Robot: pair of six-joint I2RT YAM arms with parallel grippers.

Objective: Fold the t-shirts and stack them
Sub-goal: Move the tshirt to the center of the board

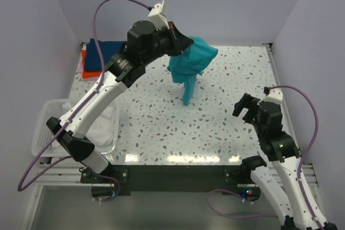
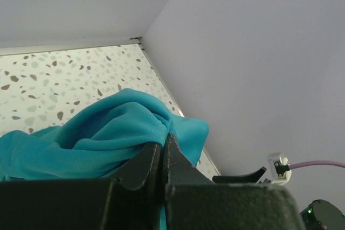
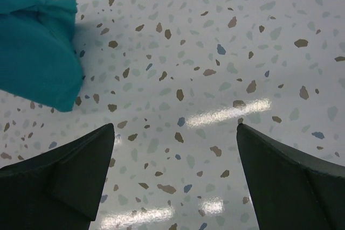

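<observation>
speckled table (image 1: 215, 127) is your laying surface. teal t-shirt (image 1: 193, 60) hangs bunched over its far middle, low tip near the surface; can't tell if it touches. left gripper (image 1: 180, 40) is clamped on a fold at the top of the shirt. right gripper (image 1: 248, 109) is spread wide with nothing in it, near right, well apart from the shirt.

step looks like opening the shirt flat. you'd let it down onto the table with the left alone, then open that gripper, and keep the right where it is. drop the left first and it'll likely heap.

white basket (image 1: 43, 133), near left: white cloth (image 1: 108, 122) inside, partly hidden by the left arm. folded navy shirt (image 1: 102, 51) lies over the orange-red one (image 1: 86, 71) at the far left corner, in no container.
</observation>
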